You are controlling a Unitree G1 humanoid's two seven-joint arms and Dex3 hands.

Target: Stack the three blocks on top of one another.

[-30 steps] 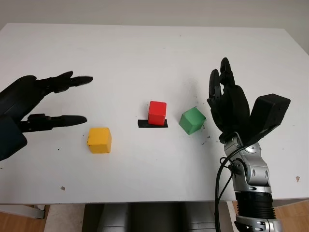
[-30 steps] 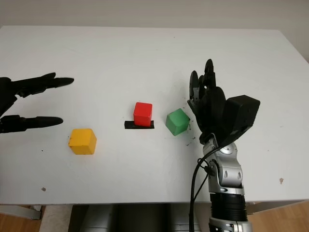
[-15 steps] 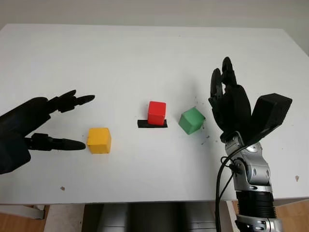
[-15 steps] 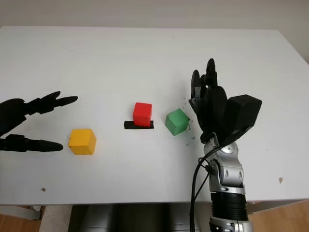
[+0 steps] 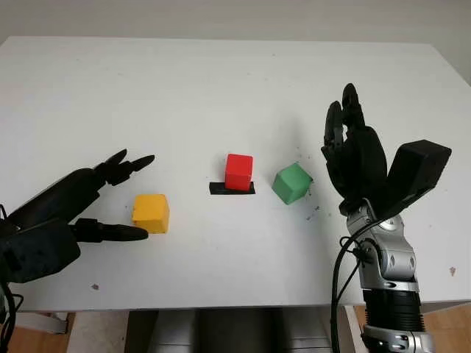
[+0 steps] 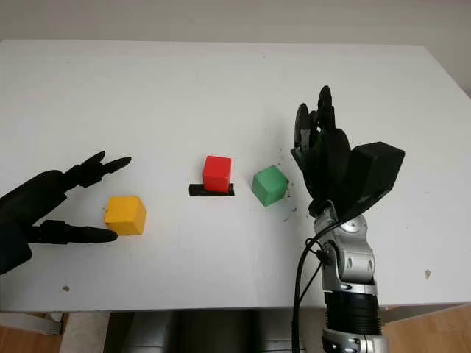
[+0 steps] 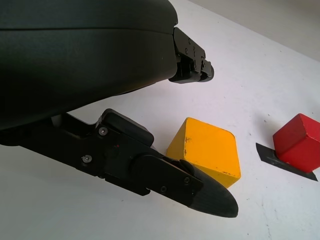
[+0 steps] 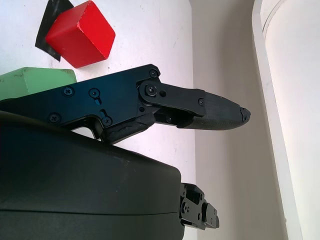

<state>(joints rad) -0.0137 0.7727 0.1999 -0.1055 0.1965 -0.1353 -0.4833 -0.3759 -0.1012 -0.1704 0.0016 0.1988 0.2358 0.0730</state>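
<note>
My left hand (image 5: pixel 81 209) is hovering open around the yellow block (image 5: pixel 151 212), fingers on either side, not gripping. My right hand (image 5: pixel 352 151) is holding open just right of the green block (image 5: pixel 292 183). The red block (image 5: pixel 238 171) is sitting on black tape (image 5: pixel 232 188), mid-table (image 5: pixel 221 88).

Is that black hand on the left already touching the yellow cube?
Cannot tell. In the left wrist view one finger overlaps the yellow block, so neither contact nor gap shows; the left hand flanks it, open.
</note>
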